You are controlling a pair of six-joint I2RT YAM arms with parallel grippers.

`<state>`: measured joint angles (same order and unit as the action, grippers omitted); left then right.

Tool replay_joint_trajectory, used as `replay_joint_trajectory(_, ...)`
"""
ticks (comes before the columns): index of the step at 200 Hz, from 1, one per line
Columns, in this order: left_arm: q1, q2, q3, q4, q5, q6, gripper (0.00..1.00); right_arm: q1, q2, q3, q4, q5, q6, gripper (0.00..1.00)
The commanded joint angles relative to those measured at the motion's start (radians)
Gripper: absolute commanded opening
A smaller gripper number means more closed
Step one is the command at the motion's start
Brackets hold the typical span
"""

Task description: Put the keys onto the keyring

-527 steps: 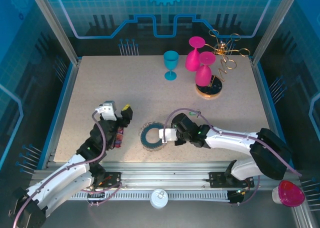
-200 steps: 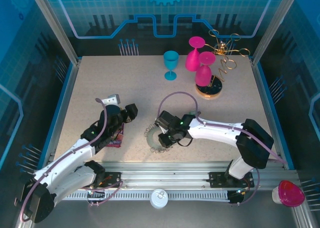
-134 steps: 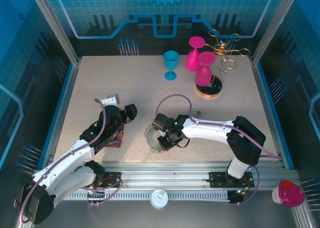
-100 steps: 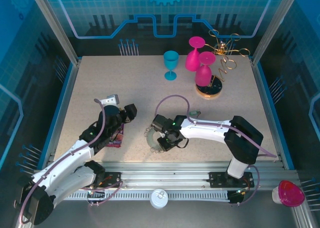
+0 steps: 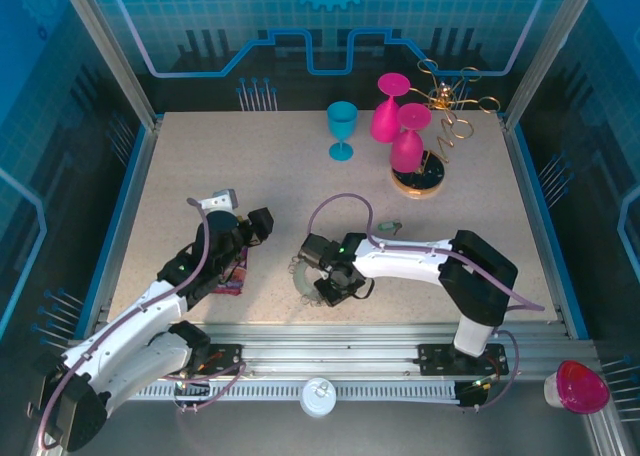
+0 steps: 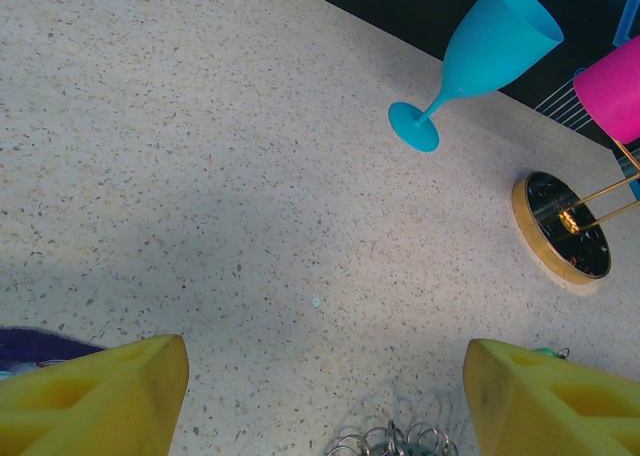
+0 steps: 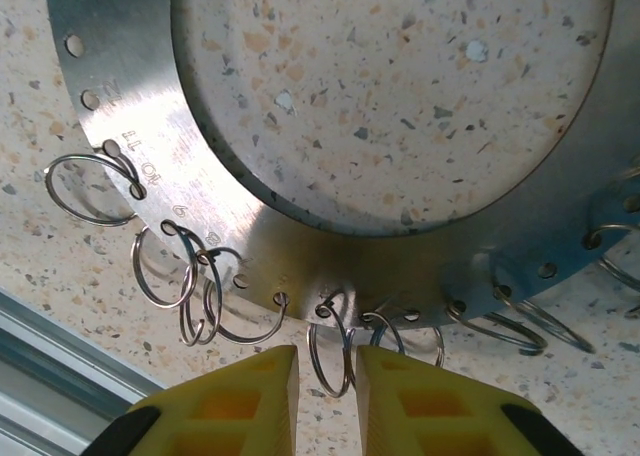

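Observation:
The keyring (image 5: 302, 273) lies near the table's front middle; in the right wrist view it is a flat grey metal band (image 7: 200, 181) with wire loops (image 7: 330, 361) round its rim. My right gripper (image 5: 327, 286) sits at its near rim, its yellow fingers (image 7: 240, 396) closed to a narrow gap (image 7: 328, 376) with one wire loop between them. My left gripper (image 5: 258, 226) hangs wide open (image 6: 325, 381) to the ring's left, with nothing in it; some loops (image 6: 395, 441) show below. The green-headed key (image 5: 390, 224) lies on the table behind the right arm. The black-headed key is out of view.
A turquoise goblet (image 5: 342, 128) and two pink glasses (image 5: 398, 126) on a gold wire stand with a dark round base (image 5: 418, 179) stand at the back. A dark purple-red object (image 5: 237, 274) lies under the left arm. The table's metal front rail (image 7: 40, 376) runs close by.
The right gripper has turned and moved toward the table's front, to the ring's near rim. The left arm turned earlier and has stayed still for the last second.

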<state>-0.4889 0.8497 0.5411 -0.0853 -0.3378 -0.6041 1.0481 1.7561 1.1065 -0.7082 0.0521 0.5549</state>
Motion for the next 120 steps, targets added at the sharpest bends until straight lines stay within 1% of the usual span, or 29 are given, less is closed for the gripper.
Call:
replay_joint_trajectory(1,0.006,-0.015,0.017,-0.014,0.005,-0.008,0.73,0.015,0.021,0.028,-0.034,0.007,0.022,0.23)
replay_joint_trajectory(31,0.006,-0.015,0.017,-0.013,0.003,-0.006,0.73,0.017,0.03,0.032,-0.031,0.001,0.02,0.23)
replay_joint_trajectory(62,0.006,-0.015,0.019,-0.014,0.001,-0.005,0.73,0.02,0.033,0.035,-0.03,-0.003,0.019,0.18)
replay_joint_trajectory(80,0.006,-0.016,0.02,-0.013,0.0,-0.003,0.73,0.02,0.03,0.033,-0.033,-0.005,0.019,0.17)
replay_joint_trajectory(120,0.006,-0.017,0.02,-0.016,-0.002,-0.002,0.72,0.02,0.036,0.032,-0.032,-0.009,0.02,0.18)
